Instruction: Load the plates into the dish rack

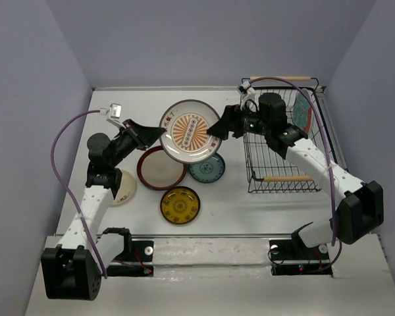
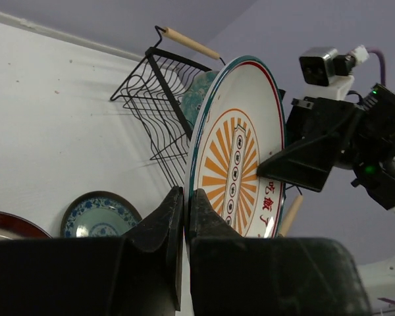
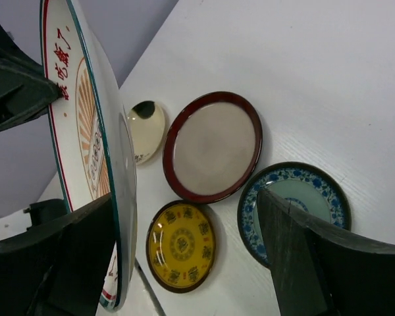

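The white plate with the orange centre (image 1: 187, 130) is held tilted above the table. My left gripper (image 1: 159, 132) is shut on its left rim, as the left wrist view (image 2: 186, 201) shows on the plate (image 2: 237, 151). My right gripper (image 1: 215, 130) is open at the plate's right edge; in the right wrist view (image 3: 191, 243) the plate (image 3: 85, 131) lies against one finger. The black wire dish rack (image 1: 283, 178) stands at the right with a teal-and-red plate (image 1: 303, 112) upright in it.
On the table lie the dark-red-rimmed cream plate (image 1: 162, 168), the small teal-blue plate (image 1: 207, 168), the amber-yellow plate (image 1: 180, 205) and the plain cream plate (image 1: 123, 187), partly under the left arm. Grey walls close in the left, back and right sides.
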`<state>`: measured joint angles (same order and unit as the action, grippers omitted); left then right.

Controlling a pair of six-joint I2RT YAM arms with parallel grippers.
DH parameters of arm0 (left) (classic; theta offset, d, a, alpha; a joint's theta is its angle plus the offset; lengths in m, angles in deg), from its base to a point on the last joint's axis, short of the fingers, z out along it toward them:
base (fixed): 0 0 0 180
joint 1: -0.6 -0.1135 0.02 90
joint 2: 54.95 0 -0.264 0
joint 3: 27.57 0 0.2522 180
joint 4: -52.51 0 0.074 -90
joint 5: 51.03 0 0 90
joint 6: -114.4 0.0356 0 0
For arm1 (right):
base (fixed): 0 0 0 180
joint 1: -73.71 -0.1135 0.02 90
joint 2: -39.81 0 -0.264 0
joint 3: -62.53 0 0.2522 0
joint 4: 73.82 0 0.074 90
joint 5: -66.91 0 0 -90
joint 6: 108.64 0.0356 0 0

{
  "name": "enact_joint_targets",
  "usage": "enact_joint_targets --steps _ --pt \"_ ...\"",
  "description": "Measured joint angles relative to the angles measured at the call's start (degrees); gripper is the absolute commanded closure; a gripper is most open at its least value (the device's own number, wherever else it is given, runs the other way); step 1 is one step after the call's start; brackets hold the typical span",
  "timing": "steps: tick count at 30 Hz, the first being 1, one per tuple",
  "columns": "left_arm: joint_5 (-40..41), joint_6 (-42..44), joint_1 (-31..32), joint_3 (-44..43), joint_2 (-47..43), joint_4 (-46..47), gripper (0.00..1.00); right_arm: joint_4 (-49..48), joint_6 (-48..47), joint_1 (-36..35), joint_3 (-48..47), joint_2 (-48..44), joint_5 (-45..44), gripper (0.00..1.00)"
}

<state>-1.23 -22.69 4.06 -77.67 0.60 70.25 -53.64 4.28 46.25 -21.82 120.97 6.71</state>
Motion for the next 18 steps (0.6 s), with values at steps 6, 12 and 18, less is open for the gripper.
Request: enact_joint_targets --steps 6,12,18 --pt "-1.49 1.03 0.68 1.70 -1.07 0.20 0.64 -1.38 2.64 -0.07 0.02 1.05 5.77 0.93" --pt "-2.58 4.31 0.90 2.99 -4.90 -4.72 0.10 -1.20 3.89 1.07 0.15 0.55 4.00 0.93" --pt "3.54 14.53 4.15 2.97 -11.76 -16.57 0.01 5.20 0.39 9.40 -1.01 -4.17 -6.69 0.93"
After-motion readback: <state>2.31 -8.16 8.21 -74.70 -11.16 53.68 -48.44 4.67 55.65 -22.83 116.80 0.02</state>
